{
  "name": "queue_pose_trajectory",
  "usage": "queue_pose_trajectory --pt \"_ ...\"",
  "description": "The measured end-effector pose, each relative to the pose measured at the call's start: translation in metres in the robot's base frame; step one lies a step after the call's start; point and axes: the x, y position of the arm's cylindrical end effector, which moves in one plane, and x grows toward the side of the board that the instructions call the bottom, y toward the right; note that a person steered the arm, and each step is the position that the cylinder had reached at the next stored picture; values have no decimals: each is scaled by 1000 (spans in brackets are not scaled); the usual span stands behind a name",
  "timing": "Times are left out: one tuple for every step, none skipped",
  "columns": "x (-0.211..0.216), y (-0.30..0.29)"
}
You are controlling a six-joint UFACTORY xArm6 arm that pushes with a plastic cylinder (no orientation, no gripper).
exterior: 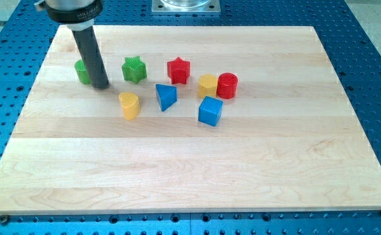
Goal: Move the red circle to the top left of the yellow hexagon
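So the red circle (227,85) is sitting right of centre on the board (308,163), touching or as good as touching the right side of the yellow hexagon (208,85), and that's where things are getting tricky. It needs to end up at the hexagon's top left, which means going around it, and any push from the view's right is just going to shove the hexagon along too. The red star (178,70) is parked near that top-left spot, so a sloppy route is risking a bump there. The blue cube (210,111) is waiting just below the hexagon, and the blue triangle (166,96) is a bit further left, so the low route is looking crowded. My tip (101,85) is sitting way off at the view's left, just beside a green block (82,71) that the rod is partly hiding, with the green star (134,68) to its right and a yellow heart-ish block (129,104) below right. No gripper here, just a bare rod holding nothing, and crossing over is risking clipping the star.
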Motion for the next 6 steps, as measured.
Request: queue_pose_trajectory --pt "4 -4" --pt "15 83" --pt "21 151" --pt "27 200" --pt "58 212" --pt "62 255"
